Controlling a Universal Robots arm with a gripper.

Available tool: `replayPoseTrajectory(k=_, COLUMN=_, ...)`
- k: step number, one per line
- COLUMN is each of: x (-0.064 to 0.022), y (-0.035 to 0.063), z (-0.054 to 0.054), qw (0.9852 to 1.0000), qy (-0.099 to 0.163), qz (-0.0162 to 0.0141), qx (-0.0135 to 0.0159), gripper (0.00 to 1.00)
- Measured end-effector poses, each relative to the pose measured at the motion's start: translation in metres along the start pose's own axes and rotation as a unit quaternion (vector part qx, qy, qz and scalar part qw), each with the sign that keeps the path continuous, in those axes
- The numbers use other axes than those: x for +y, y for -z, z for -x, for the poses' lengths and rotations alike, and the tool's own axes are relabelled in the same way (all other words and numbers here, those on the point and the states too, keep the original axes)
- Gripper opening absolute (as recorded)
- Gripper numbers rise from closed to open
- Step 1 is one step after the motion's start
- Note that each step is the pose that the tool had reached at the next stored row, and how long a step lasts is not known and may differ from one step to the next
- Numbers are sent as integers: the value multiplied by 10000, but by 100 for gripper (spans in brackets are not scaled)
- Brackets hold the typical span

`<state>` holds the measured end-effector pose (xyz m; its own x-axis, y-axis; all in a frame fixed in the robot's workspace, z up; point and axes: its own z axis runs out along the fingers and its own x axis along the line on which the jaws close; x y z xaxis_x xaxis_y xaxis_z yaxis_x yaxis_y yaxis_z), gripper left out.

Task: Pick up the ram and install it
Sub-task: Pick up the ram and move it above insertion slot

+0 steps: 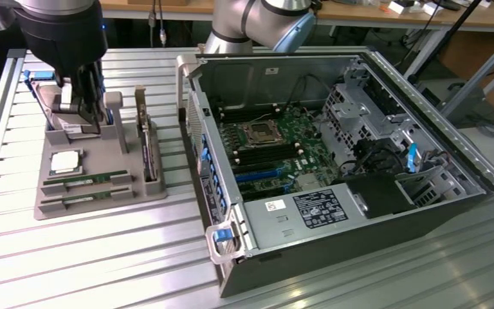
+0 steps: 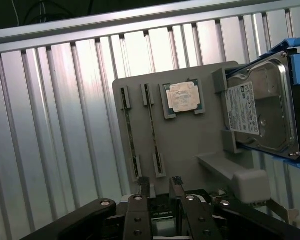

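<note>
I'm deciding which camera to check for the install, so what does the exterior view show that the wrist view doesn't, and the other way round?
Exterior view's extras: the open computer case with its motherboard, and the arm. Wrist view's extras: the hard drive with its labelled face unblocked, and the gap between the fingertips of the open gripper. Shared: the grey holder, two ram sticks slotted in it, the processor and the slatted table.

Ram stick (image 1: 85, 178), second ram stick (image 1: 84, 197): long, thin, green boards with small dark chips. Stand on edge in parallel slots of grey holder (image 1: 110, 158), side by side, apart.
</note>
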<state>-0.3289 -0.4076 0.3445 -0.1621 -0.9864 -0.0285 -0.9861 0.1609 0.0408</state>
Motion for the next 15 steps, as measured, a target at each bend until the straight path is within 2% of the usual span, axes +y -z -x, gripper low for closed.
replayPoseTrajectory(k=3, x=0, y=-4, z=0, qw=9997, qy=248, qz=6, qx=9, gripper=30)
replayPoseTrajectory(k=6, x=0, y=-5, z=0, qw=9978, qy=662, qz=18, qx=26, gripper=30)
replayPoseTrajectory(k=11, x=-6, y=-22, z=-27, qw=9977, qy=679, qz=19, qx=27, gripper=30)
replayPoseTrajectory(k=15, x=-26, y=-31, z=-149, qw=9977, qy=679, qz=19, qx=28, gripper=30)
